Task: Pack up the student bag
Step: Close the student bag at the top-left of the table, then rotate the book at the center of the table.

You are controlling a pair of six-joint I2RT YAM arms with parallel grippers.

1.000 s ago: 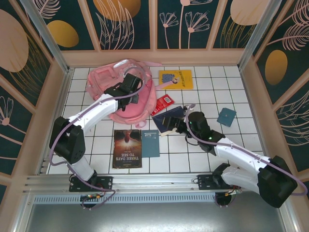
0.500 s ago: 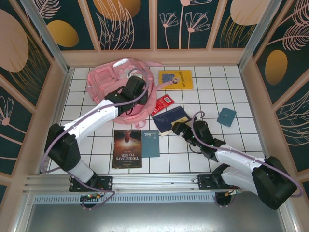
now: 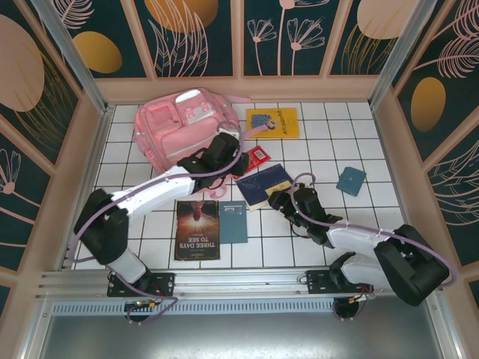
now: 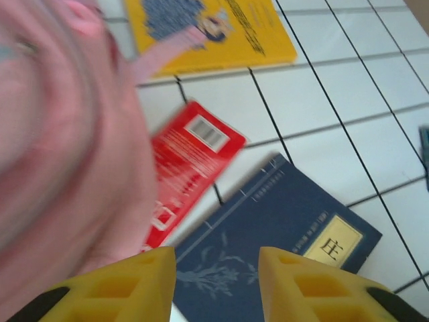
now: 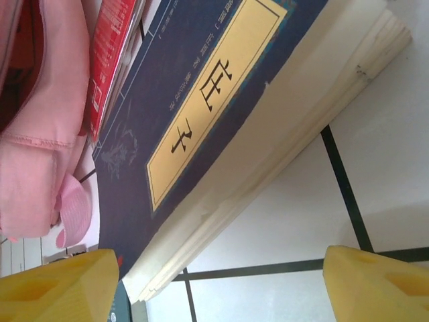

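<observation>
Backpack (image 3: 183, 131) lies flat at table's (image 3: 322, 239) far-left corner, front pockets up. Left gripper (image 4: 218, 265) hovers off bag's right side above red book (image 3: 255, 160) and navy book (image 3: 263, 183), jaws apart, empty. Right gripper (image 5: 218, 258) low at navy book's page edge, jaws wide, gripping nothing. Bag strap end rests on yellow book (image 3: 274, 122) near far edge.

White tiled tabletop (image 3: 314, 142): pink backpack (image 3: 176, 131) far left, yellow book (image 3: 273, 123) beside it, red book (image 3: 258, 158) at the bag's edge, navy book (image 3: 266, 182) centre, small teal book (image 3: 351, 180) right, brown book (image 3: 197, 229) and grey-blue booklet (image 3: 233, 222) side by side near the front.
</observation>
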